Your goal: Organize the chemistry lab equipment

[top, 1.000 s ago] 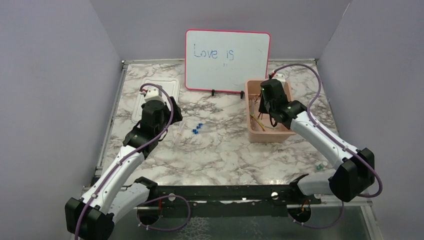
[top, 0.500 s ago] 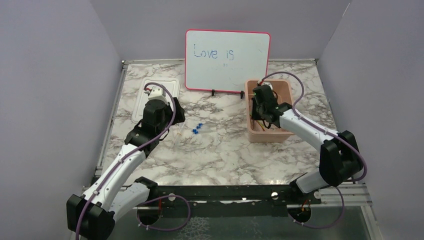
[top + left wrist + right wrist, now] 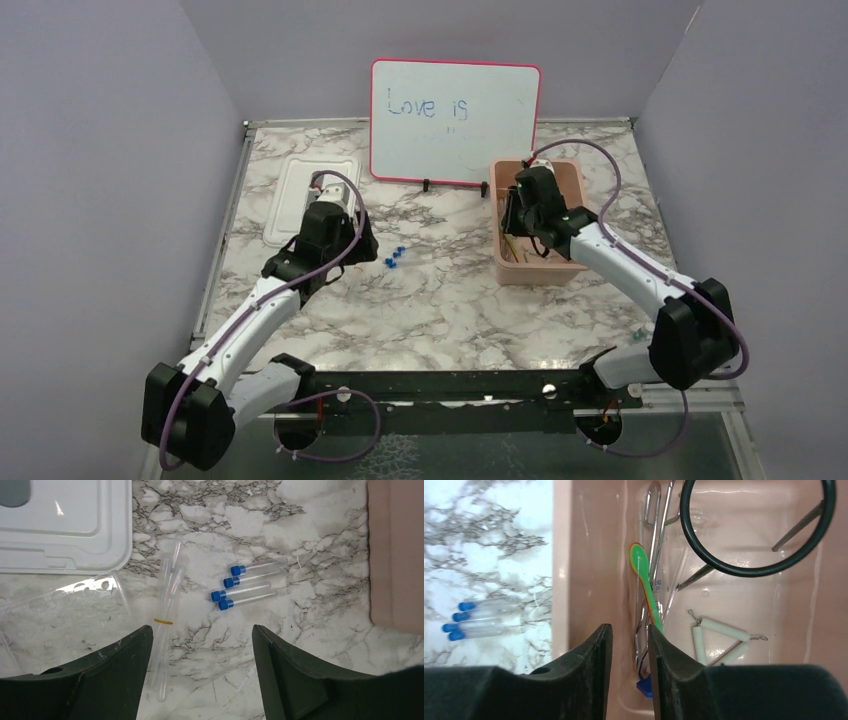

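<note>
Black ring [image 3: 749, 573]: top cropped by the frame.
Blue-capped tubes [image 3: 245, 586]: four, lying parallel, caps away from pink tub [image 3: 395, 555].
Left gripper [image 3: 200, 632]: spread, empty.
Right gripper [image 3: 630, 632]: slightly parted, empty.

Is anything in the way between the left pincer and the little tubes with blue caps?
Nothing visible is. The left pincer is open over the table, and the four blue-capped tubes lie ahead of it on bare marble. The clear droppers lie off to one side, not in between.

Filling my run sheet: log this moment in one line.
left tool open, empty, near blue-capped tubes | right tool open, empty, over pink tub | black ring in tub
</note>
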Motion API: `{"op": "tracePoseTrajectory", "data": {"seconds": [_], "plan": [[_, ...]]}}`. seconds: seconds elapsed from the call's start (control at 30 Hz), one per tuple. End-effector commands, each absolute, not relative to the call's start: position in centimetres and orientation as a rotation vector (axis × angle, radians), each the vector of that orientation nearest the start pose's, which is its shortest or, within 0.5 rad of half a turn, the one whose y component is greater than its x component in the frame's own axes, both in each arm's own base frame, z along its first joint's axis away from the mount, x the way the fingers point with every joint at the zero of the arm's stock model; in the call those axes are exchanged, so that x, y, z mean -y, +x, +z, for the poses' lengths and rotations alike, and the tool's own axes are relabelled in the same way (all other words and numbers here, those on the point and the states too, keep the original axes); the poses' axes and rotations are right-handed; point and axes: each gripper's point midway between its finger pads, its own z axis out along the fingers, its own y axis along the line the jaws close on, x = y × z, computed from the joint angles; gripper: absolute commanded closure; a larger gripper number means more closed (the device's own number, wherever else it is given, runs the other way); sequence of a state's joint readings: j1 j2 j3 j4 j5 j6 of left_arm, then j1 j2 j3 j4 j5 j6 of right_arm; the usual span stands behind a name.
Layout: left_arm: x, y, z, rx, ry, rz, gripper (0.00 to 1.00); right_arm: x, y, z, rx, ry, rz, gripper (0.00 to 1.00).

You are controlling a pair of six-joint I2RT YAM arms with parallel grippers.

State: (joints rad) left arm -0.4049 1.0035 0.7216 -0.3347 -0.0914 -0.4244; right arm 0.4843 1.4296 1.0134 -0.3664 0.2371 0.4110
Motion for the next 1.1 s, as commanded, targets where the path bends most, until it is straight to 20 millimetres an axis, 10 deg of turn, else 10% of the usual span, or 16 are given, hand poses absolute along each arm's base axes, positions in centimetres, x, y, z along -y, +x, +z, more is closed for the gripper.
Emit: {"op": "tracePoseTrajectory", "data": {"seconds": [0.0,0.3,1.07], "plan": [[13.6,28.2,12.9,-2.304,-0.019,-0.417,0.29,-14.9,34.6,17.1,-2.23,0.081,0.21,0.65],[13.1,30.2,8.6,-2.528,0.03,-0.229,0.34,-14.3,32.7,22.0,-2.098,0.08,0.301,0.66],[11.0,30.0,2.6,-2.759,0.128,0.013,0.53,-15.0,30.5,23.0,-2.063,0.065,0.427,0.69]]}}
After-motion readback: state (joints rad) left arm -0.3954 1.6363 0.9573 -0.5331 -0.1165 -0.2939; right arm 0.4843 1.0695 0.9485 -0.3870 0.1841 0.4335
